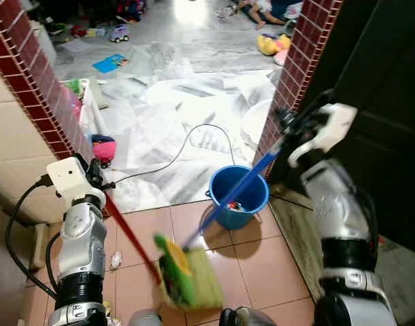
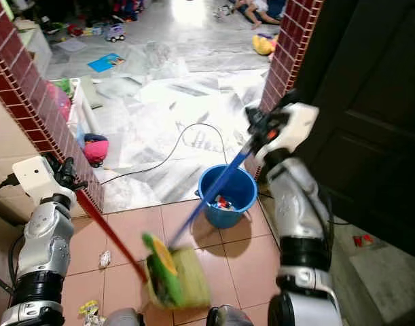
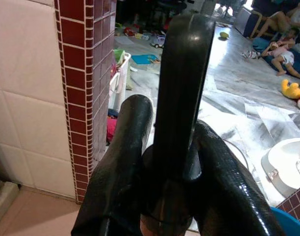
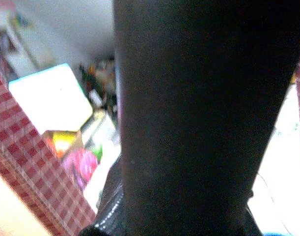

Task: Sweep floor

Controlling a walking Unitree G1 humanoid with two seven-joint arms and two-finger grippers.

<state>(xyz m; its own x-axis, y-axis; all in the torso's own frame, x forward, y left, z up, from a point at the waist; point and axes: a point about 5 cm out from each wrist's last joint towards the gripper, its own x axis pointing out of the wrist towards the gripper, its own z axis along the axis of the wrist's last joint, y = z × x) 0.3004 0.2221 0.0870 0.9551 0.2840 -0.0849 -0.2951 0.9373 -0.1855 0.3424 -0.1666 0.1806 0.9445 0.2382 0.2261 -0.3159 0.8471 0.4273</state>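
My left gripper is shut on a red handle that runs down to a green and yellow dustpan just above the terracotta tiles. My right gripper is shut on a blue broom handle. The handle slopes down to a yellow-green broom head over the dustpan. Both heads are blurred. In the left wrist view two black fingers clamp a dark shaft. Scraps of litter lie on the tiles by my left leg.
A blue bucket holding some rubbish stands just behind the broom. Red-tiled pillars flank the doorway, with a dark door to the right. A black cable, a white basin and toys lie on the marble floor. People lie far back.
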